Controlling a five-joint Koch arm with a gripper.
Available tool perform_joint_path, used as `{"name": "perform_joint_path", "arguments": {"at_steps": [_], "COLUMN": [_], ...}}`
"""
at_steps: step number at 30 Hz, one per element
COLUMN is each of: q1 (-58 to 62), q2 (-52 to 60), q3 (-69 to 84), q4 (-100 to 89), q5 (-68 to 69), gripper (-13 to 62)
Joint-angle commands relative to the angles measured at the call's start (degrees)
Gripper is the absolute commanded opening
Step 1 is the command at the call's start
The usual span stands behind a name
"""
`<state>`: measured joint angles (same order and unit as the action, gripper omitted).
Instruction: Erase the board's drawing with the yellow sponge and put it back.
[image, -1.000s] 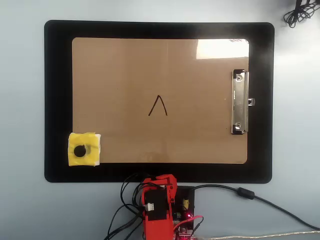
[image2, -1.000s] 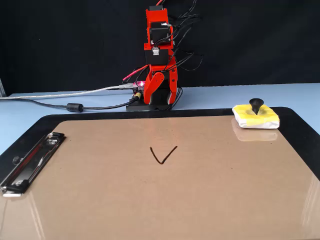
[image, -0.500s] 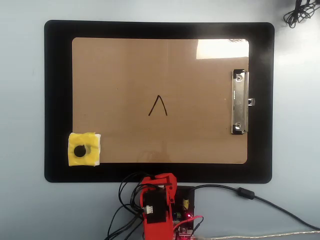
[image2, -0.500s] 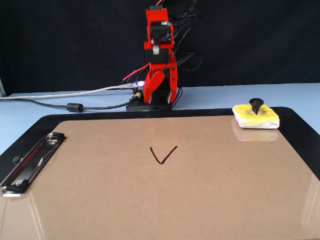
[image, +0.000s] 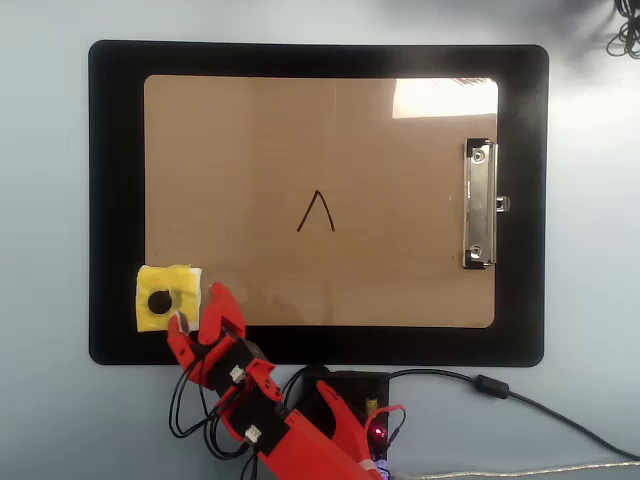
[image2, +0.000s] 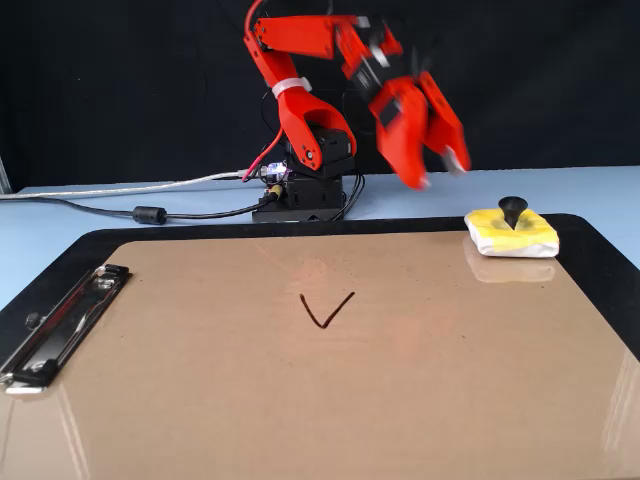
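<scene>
STEP: approach to pick-up, nothing erased | gripper (image2: 443, 172): jaws apart, empty, raised near yellow sponge (image: 166, 298) | sponge: lying at board (image: 250, 150) corner, partly on black mat (image: 115, 200) | drawing (image: 317, 212): intact mid-board | NEXT: descent onto knob, closure judged required.

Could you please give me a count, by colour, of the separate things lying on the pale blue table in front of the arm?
Black: 1, the mat
Brown: 1, the board, carrying the drawing
Yellow: 1, the yellow sponge
Total: 3
The red pincer hangs open above the sponge, holding nothing.
</scene>
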<state>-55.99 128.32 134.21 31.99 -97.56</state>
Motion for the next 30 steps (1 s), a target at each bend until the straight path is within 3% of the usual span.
{"name": "perform_joint_path", "arguments": {"at_steps": [1, 12, 20, 30], "q1": [-4.9, -9.1, -9.1, -5.3], "q2": [-1.4, -29.6, -32.8, -32.8], "q3": [2.3, 6.9, 6.9, 7.4], "q4": [-22.5, -55.1, -56.3, -56.8], "q5": [-2.0, -1.8, -1.7, -1.6], "gripper": [32.0, 32.1, 30.4, -8.0]}}
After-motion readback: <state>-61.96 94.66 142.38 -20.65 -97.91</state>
